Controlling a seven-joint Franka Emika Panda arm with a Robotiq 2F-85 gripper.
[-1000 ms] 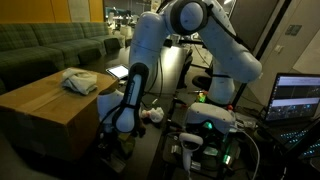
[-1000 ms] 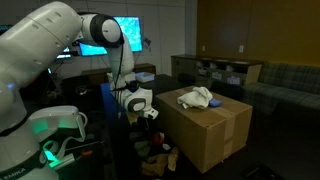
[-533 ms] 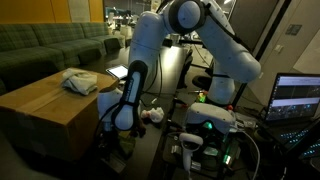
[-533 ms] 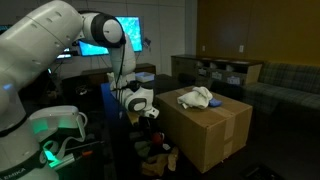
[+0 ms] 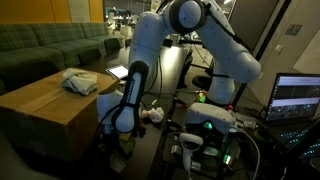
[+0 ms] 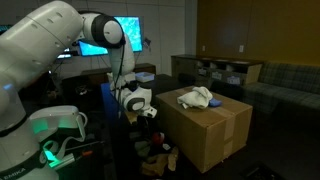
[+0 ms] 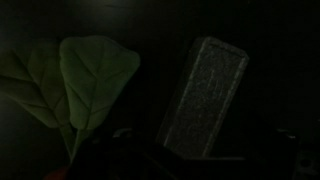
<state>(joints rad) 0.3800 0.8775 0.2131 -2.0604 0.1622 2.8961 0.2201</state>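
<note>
The white arm bends down into the dark gap beside a cardboard box [image 5: 45, 112] [image 6: 218, 128]. My gripper [image 5: 122, 127] [image 6: 150, 115] hangs low against the box's side, well below its top. A crumpled pale cloth [image 5: 80, 81] [image 6: 197, 97] lies on top of the box, out of the gripper's reach. The wrist view is very dark. It shows broad green leaves [image 7: 88, 80] at the left and a grey, textured rectangular slab [image 7: 205, 95] ahead. The jaws show only as dim shapes far apart at the bottom edge, with the slab's near end between them.
The robot's green-lit base [image 5: 210, 124] [image 6: 36, 167] stands close to the box. A lit laptop [image 5: 297, 98] and a monitor [image 6: 105, 33] are nearby. A green sofa [image 5: 50, 45] and a low shelf [image 6: 215, 70] stand farther back. Small clutter [image 6: 155, 150] lies on the table.
</note>
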